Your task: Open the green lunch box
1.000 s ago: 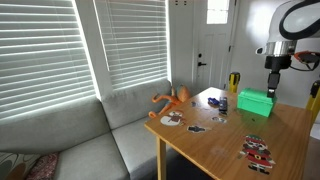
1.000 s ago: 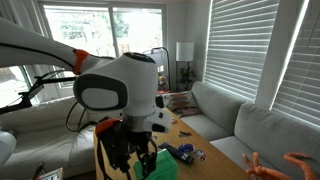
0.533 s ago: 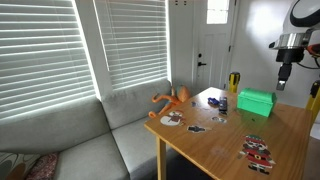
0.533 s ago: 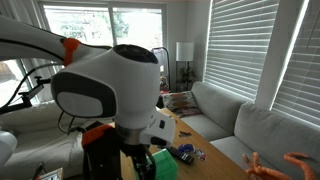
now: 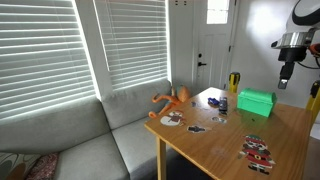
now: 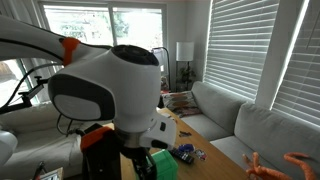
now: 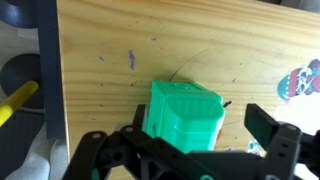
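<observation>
The gripper (image 5: 283,83) hovers high above the wooden tabletop (image 5: 215,142), fingers (image 7: 272,132) spread wide and holding nothing. The green lunch box (image 5: 255,102) sits near the tabletop's far end, below and a little to one side of the gripper, its lid (image 7: 186,106) apparently shut. In the wrist view the box lies between the fingers, slightly skewed. Best technique here, I'd say: come straight down, line one finger up with a lid edge, and lift at the lip rather than squeezing the body. It's light plastic, so it may slide or tip up whole if the catch resists.
</observation>
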